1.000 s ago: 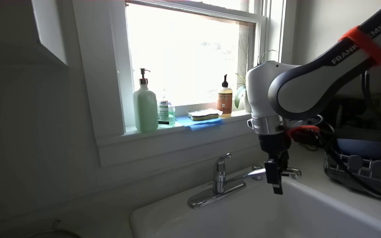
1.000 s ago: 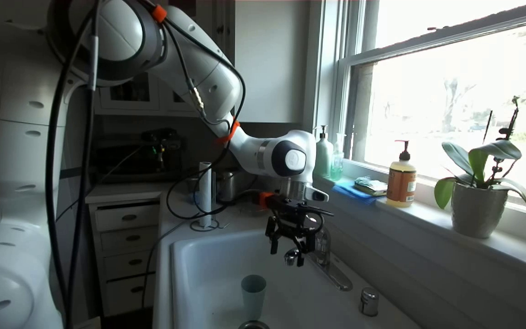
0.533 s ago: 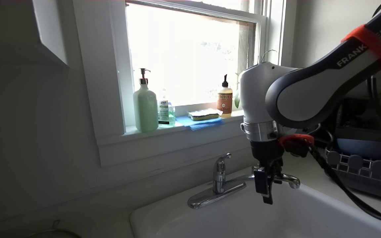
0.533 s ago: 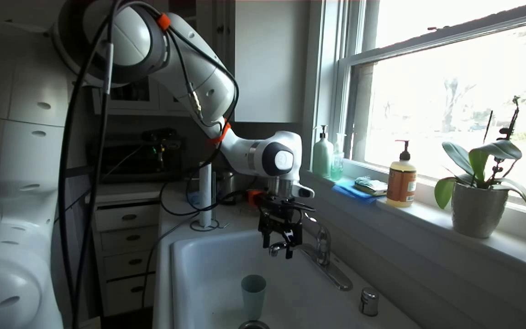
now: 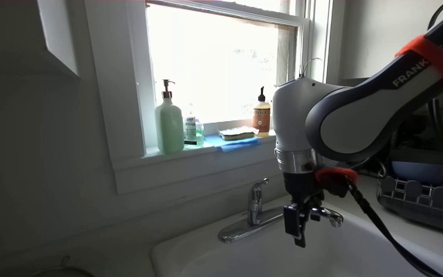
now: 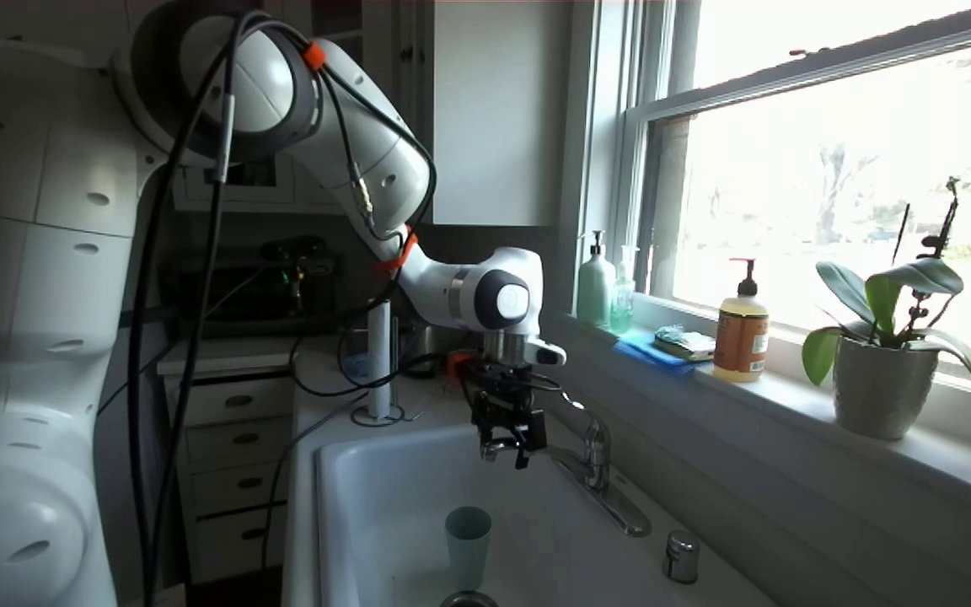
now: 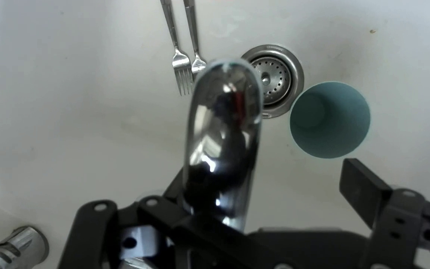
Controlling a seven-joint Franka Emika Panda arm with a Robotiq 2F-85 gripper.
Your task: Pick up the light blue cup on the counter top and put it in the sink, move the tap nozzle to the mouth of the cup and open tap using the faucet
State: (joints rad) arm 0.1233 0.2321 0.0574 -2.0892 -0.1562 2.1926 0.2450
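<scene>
In the sink (image 6: 384, 485), below and aside from the hand (image 7: 265, 173), fingers (image 7: 362, 192) parted, the cup (image 7: 330, 123) is set; the nozzle (image 7: 224, 123) must seemingly yet be brought over it and the tap (image 5: 255, 209) opened.

In an exterior view, window (image 6: 823, 185) was bright on R, w/ pale wall (image 6: 747, 472) below; cabinet (image 6: 498, 110) hung L of it, drawers (image 6: 224, 447) far L, v. dim.

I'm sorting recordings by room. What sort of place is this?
A kitchen, probably a home's: there's a sink with two forks lying in it, and a dish rack stands alongside.
</scene>
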